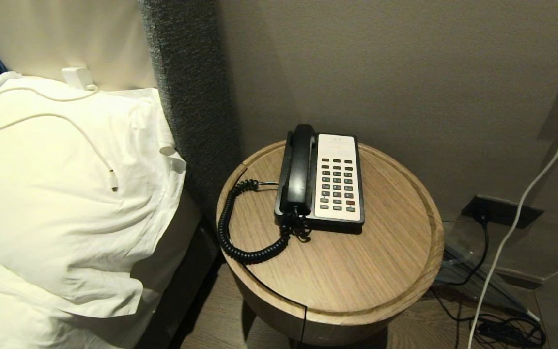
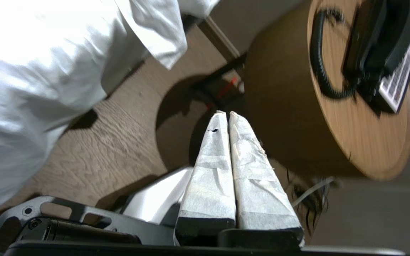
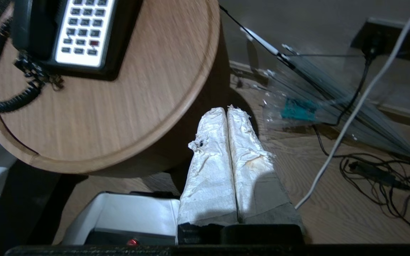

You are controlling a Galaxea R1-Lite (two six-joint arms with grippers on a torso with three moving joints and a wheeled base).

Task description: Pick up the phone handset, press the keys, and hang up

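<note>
The black phone handset (image 1: pixel 298 167) rests in its cradle on the left side of the phone base (image 1: pixel 337 220), which stands on a round wooden side table (image 1: pixel 380 252). Dark keys (image 1: pixel 337 184) fill the white faceplate. A black coiled cord (image 1: pixel 233 237) loops from the handset over the table's left. Neither arm shows in the head view. My left gripper (image 2: pixel 225 113) is shut and empty, low beside the table's drum, with the handset (image 2: pixel 379 39) above it. My right gripper (image 3: pixel 226 108) is shut and empty, below the table's near rim, the keys (image 3: pixel 84 28) ahead.
A bed with white pillows (image 1: pixel 66 194) and a white charging cable (image 1: pixel 80 131) lies to the left, against a grey headboard (image 1: pixel 187 97). Right of the table, a folded clear umbrella, a white cable (image 1: pixel 516 223) and tangled black wires (image 3: pixel 379 174) lie on the wooden floor.
</note>
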